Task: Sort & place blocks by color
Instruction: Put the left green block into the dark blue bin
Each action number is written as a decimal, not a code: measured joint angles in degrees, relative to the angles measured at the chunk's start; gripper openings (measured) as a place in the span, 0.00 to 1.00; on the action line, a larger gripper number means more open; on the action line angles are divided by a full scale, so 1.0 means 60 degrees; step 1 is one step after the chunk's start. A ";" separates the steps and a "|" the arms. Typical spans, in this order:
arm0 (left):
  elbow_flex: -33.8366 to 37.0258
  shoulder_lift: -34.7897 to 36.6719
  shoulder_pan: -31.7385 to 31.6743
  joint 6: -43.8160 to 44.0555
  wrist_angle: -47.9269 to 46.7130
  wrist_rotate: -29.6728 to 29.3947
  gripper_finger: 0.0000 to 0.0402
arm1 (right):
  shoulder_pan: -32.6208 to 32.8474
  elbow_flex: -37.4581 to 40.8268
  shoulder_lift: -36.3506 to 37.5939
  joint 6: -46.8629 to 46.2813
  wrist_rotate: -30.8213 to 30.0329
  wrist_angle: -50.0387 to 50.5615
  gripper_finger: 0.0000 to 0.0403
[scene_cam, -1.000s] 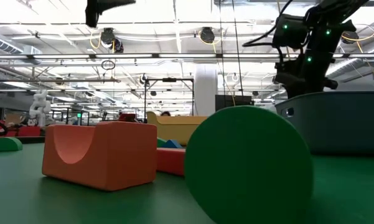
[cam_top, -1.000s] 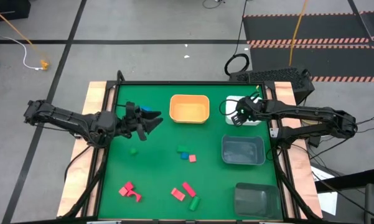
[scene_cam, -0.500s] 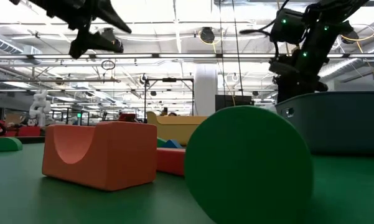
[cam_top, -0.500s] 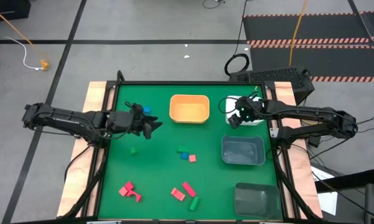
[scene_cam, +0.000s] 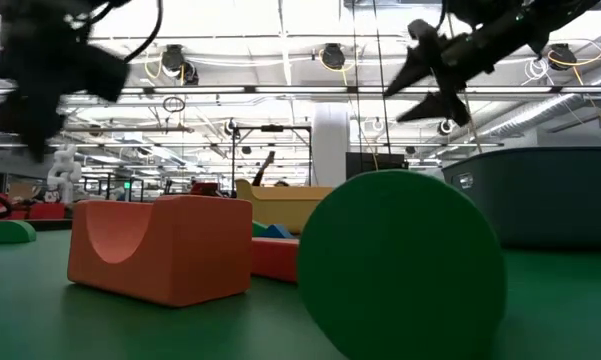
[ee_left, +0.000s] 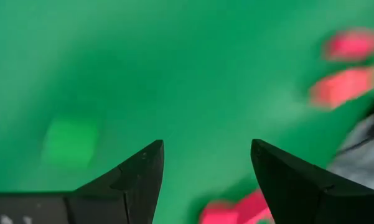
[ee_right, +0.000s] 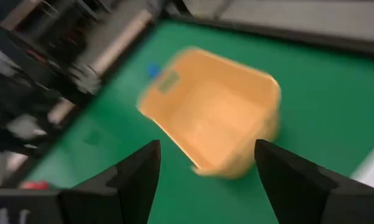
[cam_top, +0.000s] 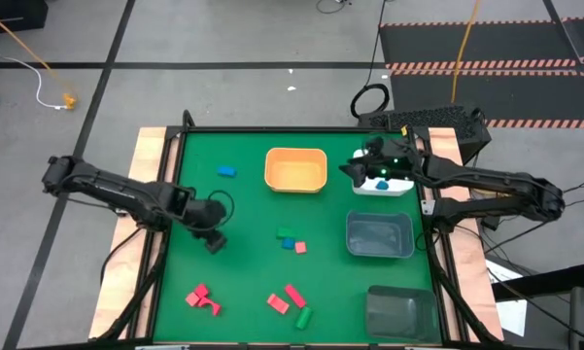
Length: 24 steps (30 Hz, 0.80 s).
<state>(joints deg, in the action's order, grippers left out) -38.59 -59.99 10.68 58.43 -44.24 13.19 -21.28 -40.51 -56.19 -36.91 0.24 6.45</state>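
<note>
green table (cam_top: 243,272) carries scattered red, green and blue blocks (cam_top: 292,239), plus orange bin (cam_top: 295,169) and grey bins (cam_top: 379,235).

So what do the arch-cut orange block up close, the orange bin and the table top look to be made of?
Orange block: likely foam or soft plastic; matte, no glare, softly rounded edges.
Orange bin: probably moulded plastic; thin even walls, rounded corners, a slightly smooth look.
Table top: a green mat or felt-like sheet, flat and matte, with no reflections; its exact material is unclear.
</note>
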 joint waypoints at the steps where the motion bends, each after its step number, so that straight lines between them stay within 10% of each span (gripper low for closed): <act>1: 0.0000 -0.0062 0.0111 0.0118 -0.0452 0.0102 0.60 | 0.0000 0.0000 0.0052 0.0007 0.0006 -0.0196 0.62; 13: -0.0007 -0.0324 0.0677 0.0918 -0.1769 -0.2058 0.60 | 0.0000 -0.0004 0.0133 0.0328 -0.0005 -0.0746 0.62; 24: -0.0009 -0.2160 0.0692 0.1588 -0.1386 -0.1445 0.60 | 0.0000 -0.0004 0.0125 0.0277 -0.0003 -0.0747 0.62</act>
<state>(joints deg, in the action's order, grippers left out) -38.64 -72.95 14.83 67.95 -52.56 4.52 -21.28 -40.53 -55.44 -35.24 0.22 1.97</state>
